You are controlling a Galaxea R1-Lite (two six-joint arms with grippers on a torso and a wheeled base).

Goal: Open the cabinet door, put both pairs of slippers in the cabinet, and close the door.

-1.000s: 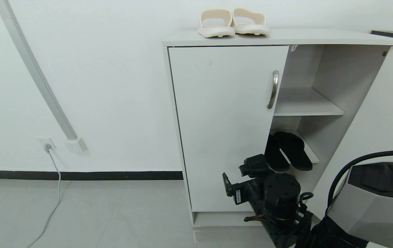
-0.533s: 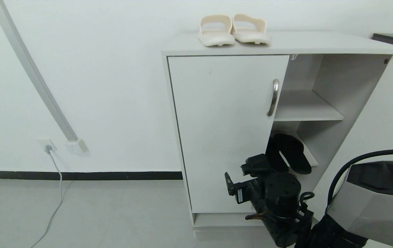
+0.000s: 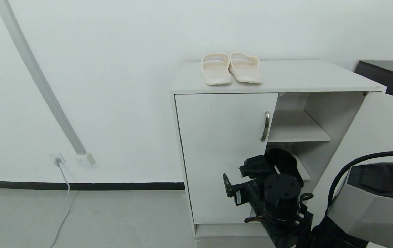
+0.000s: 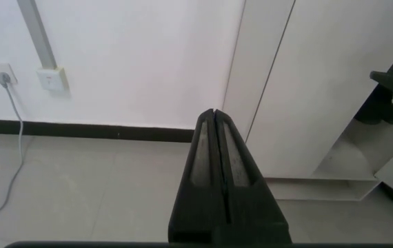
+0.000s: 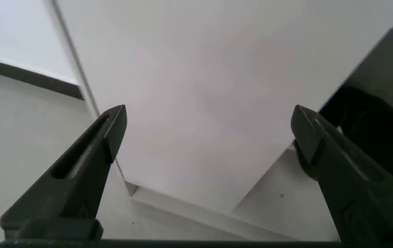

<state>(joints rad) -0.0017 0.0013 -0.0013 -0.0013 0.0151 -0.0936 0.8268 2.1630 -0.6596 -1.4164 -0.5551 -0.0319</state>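
The cream slippers (image 3: 230, 68) sit side by side and touching on the cabinet top (image 3: 296, 74), toward its left half and nearer the wall than the front lip, strap ends pointing to the wall. The black slippers (image 3: 284, 161) already lie on the lower shelf (image 3: 304, 174) inside. Judging by their thick moulded look, the cream pair should be light, soft and a little springy, not fragile but matte enough to grip well. The arched strap is the likeliest hold, or the two inner walls where the slippers meet, pinched together to lift both at once. A soft sole may flex or droop, so a hold near the middle seems safer than one at the heel. The right pincer (image 5: 207, 138) is spread wide with nothing between its fingers, low down and facing the closed door (image 3: 224, 155), well below the cream pair. The left pincer (image 4: 214, 120) is pressed closed on nothing, off to the cabinet's left above the floor. The way in is bounded by the closed door's edge with its handle (image 3: 266, 126) on one side and the open door (image 3: 382, 131) on the other. A carried slipper would have to come forward over the front lip, then drop and go in under the top, probably onto the upper shelf (image 3: 296, 129) — the handle and that overhang are the edges to mind.
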